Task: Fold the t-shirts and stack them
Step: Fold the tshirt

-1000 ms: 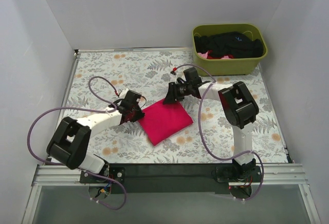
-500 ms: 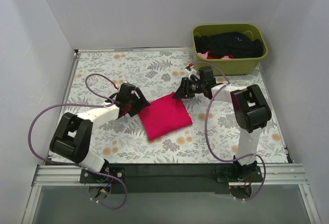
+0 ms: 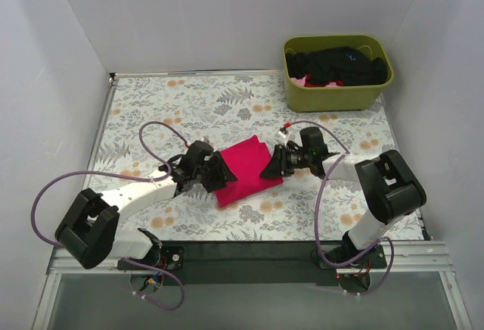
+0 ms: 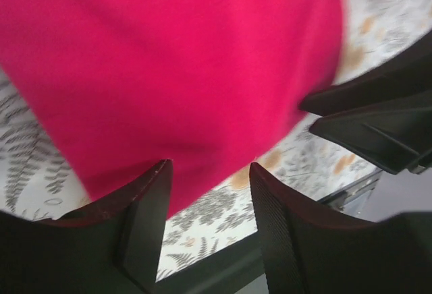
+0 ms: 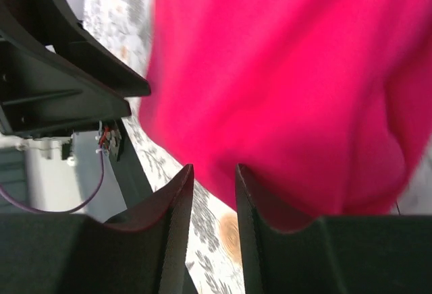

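The folded red shirt (image 3: 243, 169) lies flat in the middle of the table (image 3: 189, 95), right between the two grippers. The left gripper (image 3: 218, 177) is at its left edge and the right gripper (image 3: 271, 169) at its right edge, both just as near. Each gripper is partly open and holds nothing, with the cloth just at its tips

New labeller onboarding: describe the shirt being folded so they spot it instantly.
On the floral-patterned table, look near centre, in front of the olive-green plastic bin at the far right. There lies a crimson-red cloth shirt folded into a small rectangle, the only solid-red piece on the table; the bin's clothes are mostly black.
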{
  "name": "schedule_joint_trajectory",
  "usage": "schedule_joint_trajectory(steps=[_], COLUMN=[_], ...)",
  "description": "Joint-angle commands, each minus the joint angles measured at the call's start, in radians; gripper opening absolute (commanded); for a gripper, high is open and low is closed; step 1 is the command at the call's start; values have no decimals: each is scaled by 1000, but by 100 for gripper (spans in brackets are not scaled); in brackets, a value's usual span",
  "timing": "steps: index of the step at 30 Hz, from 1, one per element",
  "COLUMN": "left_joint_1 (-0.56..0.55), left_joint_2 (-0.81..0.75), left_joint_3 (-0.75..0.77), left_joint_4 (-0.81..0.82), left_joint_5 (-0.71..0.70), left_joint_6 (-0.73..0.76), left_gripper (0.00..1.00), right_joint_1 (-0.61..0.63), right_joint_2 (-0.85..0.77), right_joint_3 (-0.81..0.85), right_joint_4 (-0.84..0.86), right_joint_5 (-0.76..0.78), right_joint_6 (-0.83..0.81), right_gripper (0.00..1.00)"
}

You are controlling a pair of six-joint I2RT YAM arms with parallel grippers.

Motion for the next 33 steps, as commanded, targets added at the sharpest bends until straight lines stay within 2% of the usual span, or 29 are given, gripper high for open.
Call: schedule_joint_trajectory(steps=[1, 6, 11, 12, 15, 19, 22, 27, 33], left_joint_1=[-6, -6, -6, -6, -6, 13, 100, 189, 241], left_joint_2=[32, 26, -6, -12, -58, -104, -97, -20, 118], left_joint_3=[-45, -109, -120, -110, -68, -18, -2, 29, 87], left_joint_4=[-23, -29, -81, -85, -109, -175, -158, -95, -43], left_joint_5=[23, -16, -59, -60, -88, -227, -214, -212, -191], left_joint_6=[-63, -138, -134, -122, -74, -15, 70, 226, 268], left_gripper=[45, 40, 41, 45, 60, 65, 69, 70, 65], right_joint_1=[-39, -149, -163, -162, -157, -145, -143, -143, -131], right_joint_2=[16, 56, -9, -29, -112, -155, -113, 61, 194], right_joint_3=[-97, -244, -269, -263, -217, -52, 36, 244, 344], right_joint_4=[102, 162, 157, 156, 134, -46, -91, -172, -223], right_joint_5=[-6, -23, -45, -60, -61, -3, 6, 0, -18], right_joint_6=[39, 73, 57, 56, 33, -127, -198, -283, -285], right_gripper=[32, 31, 31, 31, 32, 33, 34, 35, 34])
